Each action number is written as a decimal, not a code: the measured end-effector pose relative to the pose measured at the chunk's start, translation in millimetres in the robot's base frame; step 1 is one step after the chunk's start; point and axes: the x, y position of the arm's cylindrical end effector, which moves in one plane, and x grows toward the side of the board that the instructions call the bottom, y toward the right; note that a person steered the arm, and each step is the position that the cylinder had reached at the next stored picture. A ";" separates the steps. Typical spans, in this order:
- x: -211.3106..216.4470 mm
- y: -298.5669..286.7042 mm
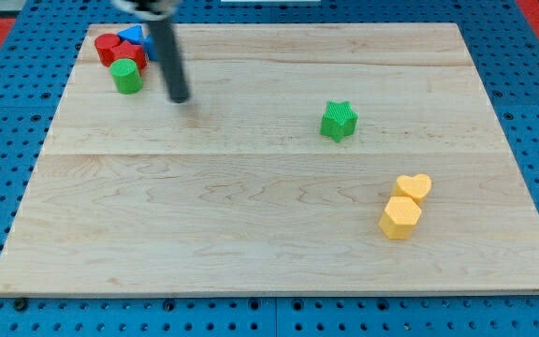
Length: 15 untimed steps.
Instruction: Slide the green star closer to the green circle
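The green star (339, 121) lies right of the board's centre, in the upper half. The green circle (126, 76) stands near the board's top left corner, just below a cluster of red and blue blocks. My tip (179, 97) moves just above the board a little to the right of the green circle and slightly below it. The tip is far to the left of the green star, with bare wood between them. The rod rises from the tip toward the view's top.
Two red blocks (109, 48) and a blue triangle (134, 36) sit at the top left corner, touching the green circle. A yellow heart (414, 187) and a yellow hexagon (400, 217) lie together at the lower right. The wooden board (279, 234) lies on a blue perforated table.
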 end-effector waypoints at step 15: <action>49.7 -117.4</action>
